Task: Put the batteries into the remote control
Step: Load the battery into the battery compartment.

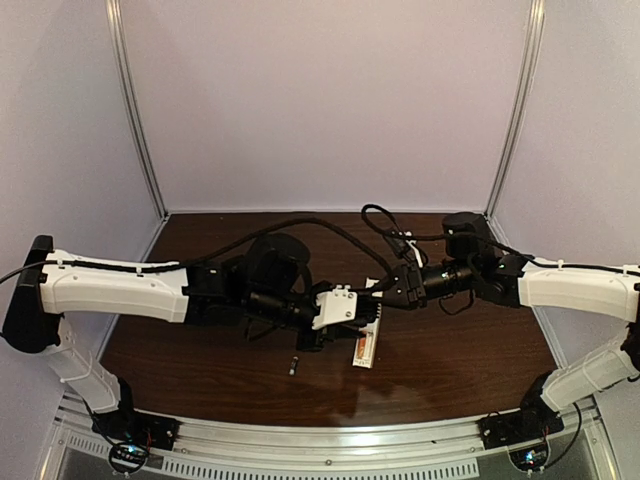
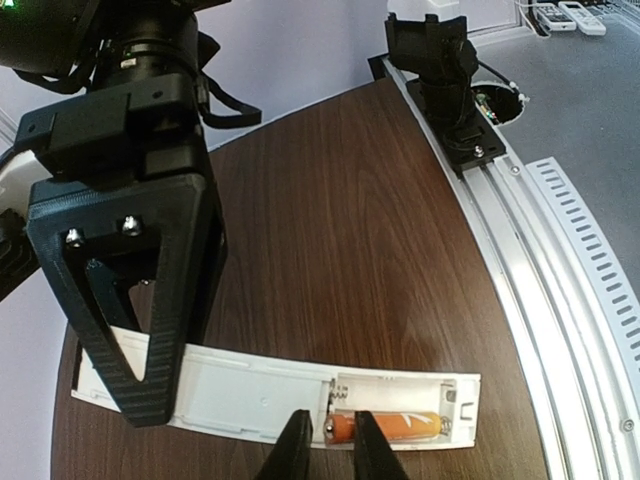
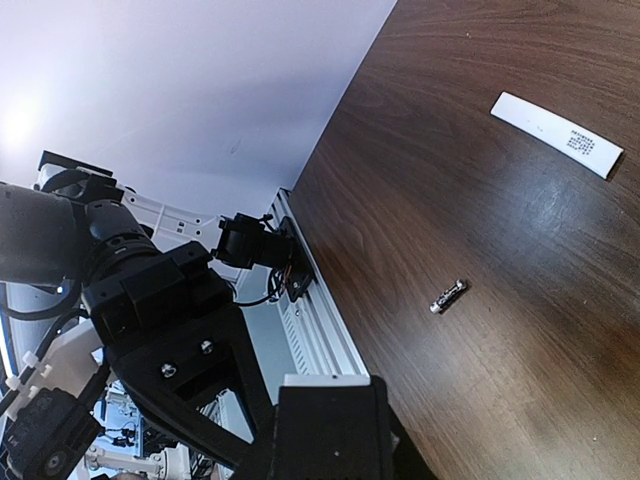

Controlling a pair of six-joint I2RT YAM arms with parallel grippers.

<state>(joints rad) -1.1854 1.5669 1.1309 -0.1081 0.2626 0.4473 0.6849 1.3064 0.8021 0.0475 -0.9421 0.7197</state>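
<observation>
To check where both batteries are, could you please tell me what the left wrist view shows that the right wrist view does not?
Only the left wrist view: the remote with its bay open and the orange battery in it, and the left hand just above that battery. Only the right wrist view: the black battery loose on the table, with a printed white strip beyond it. Both: the right hand gripping the remote, the brown table and the metal rail.
</observation>
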